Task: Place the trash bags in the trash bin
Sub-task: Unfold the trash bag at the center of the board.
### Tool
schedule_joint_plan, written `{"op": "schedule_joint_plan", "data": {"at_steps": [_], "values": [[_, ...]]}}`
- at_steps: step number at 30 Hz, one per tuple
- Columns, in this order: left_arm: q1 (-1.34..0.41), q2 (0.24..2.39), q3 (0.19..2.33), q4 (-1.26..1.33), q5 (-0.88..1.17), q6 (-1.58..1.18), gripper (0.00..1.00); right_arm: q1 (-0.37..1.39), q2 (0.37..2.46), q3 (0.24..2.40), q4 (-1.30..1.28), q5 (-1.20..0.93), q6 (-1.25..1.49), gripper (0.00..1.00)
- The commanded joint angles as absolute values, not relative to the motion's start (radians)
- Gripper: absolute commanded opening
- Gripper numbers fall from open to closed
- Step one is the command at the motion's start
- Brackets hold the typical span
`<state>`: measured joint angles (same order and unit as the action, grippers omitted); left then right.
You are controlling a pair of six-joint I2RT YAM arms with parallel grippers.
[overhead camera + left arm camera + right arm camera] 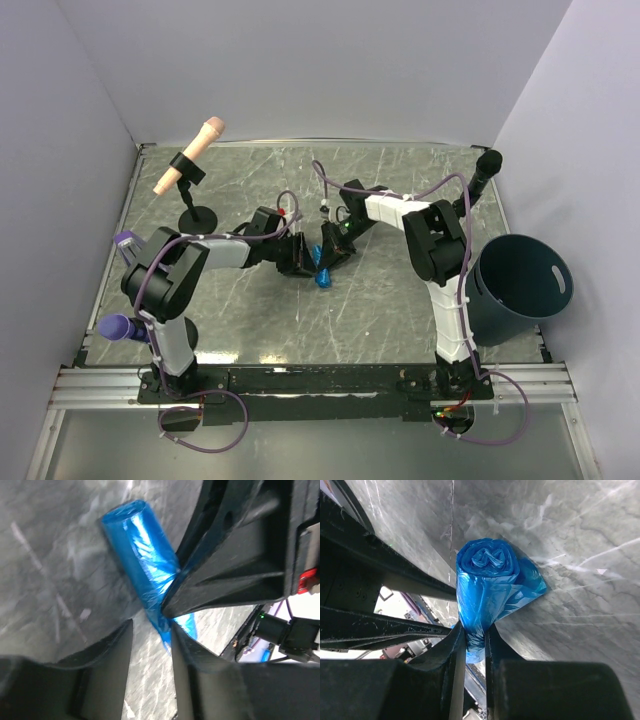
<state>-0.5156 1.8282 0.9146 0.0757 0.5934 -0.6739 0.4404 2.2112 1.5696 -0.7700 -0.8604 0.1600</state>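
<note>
One trash bin (500,310) stood far off. Jaws of the right gripper (475,630) pinched the blue roll (485,580); the left gripper (150,630) gaped beside it.

trash bag roll (482,580): glossy, crinkled blue plastic film; table (580,540): smooth marbled grey.

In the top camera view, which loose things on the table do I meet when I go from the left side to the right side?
First the purple objects at the left edge, then the beige microphone on its stand, then the blue trash bag roll, then the trash bin.
</note>
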Motion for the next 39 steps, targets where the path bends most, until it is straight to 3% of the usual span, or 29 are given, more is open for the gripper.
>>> {"op": "schedule_joint_plan", "data": {"at_steps": [1,3,6,9,28,39], "values": [[-0.529,1.858,0.959,0.11,0.63,-0.678,0.35,0.431,2.184,1.577,-0.756,-0.911,0.184,0.0],[-0.532,1.858,0.96,0.107,0.638,-0.684,0.38,0.426,2.184,1.578,-0.755,-0.91,0.184,0.0],[-0.531,1.845,0.96,0.086,0.632,-0.689,0.5,0.416,2.184,1.577,-0.758,-0.905,0.18,0.0],[-0.531,1.829,0.947,0.084,0.661,-0.689,0.52,0.408,2.181,1.575,-0.759,-0.902,0.178,0.0],[-0.529,1.858,0.937,0.11,0.701,-0.707,0.29,0.387,2.18,1.583,-0.756,-0.911,0.164,0.0],[-0.531,1.905,0.982,0.112,0.684,-0.707,0.28,0.387,2.177,1.582,-0.744,-0.942,0.173,0.0]]}}
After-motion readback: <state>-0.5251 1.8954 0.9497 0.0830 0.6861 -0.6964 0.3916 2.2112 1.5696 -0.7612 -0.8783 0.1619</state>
